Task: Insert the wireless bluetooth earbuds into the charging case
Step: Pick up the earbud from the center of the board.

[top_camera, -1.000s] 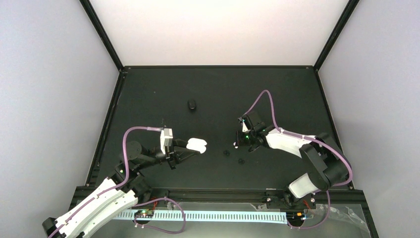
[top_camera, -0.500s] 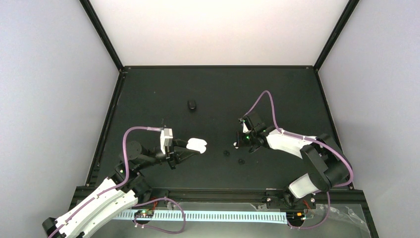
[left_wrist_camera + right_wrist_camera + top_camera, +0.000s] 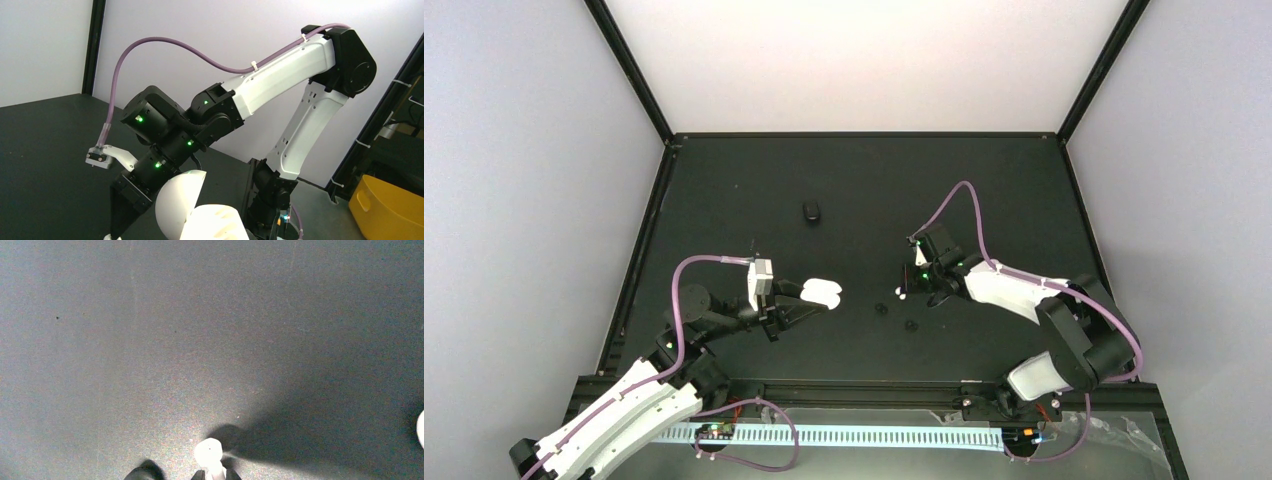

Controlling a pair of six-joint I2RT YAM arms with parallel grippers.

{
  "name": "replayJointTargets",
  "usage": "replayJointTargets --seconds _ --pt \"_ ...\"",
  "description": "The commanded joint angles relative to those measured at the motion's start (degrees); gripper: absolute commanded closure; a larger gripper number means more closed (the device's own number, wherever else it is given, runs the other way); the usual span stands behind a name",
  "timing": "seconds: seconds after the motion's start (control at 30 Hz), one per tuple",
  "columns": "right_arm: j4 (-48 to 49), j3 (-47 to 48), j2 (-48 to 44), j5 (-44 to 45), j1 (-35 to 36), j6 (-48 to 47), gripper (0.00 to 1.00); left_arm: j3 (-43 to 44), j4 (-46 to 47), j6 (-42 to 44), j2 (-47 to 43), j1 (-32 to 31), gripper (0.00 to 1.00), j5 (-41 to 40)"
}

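Note:
My left gripper (image 3: 802, 297) is shut on a white charging case (image 3: 822, 292), held just above the table. In the left wrist view the case stands open, its round lid (image 3: 176, 202) raised over the base (image 3: 220, 222). My right gripper (image 3: 906, 288) points down at the table right of the case, shut on the stem of a white earbud (image 3: 209, 451); that earbud (image 3: 899, 292) shows as a small white spot from above. Two black earbuds (image 3: 881, 309) (image 3: 911, 325) lie on the mat near the right gripper (image 3: 216, 476).
A black oval case (image 3: 811, 211) lies further back on the black mat (image 3: 984, 190). A small white shape (image 3: 421, 429) shows at the right edge of the right wrist view. Black frame rails (image 3: 639, 255) border the table.
The right arm has shifted slightly, with the white earbud still in its gripper. The left arm and the case have not moved.

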Motion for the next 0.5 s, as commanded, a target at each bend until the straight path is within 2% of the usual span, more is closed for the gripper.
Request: replayJointTargets --seconds 0.0,0.27,0.47 --pt "0.5 -0.2 -0.2 0.1 -0.3 -0.3 0.9 0.2 1.3 -0.1 0.1 -0.1 0.98 0.4" --pt "0.8 -0.3 0.1 -0.5 -0.3 -0.4 0.93 0.2 1.3 -0.2 0.3 -0.1 0.98 0.4" --pt "0.8 -0.2 1.1 -1.1 -0.3 -0.6 0.91 0.2 1.5 -0.2 0.3 -0.1 0.98 0.5"
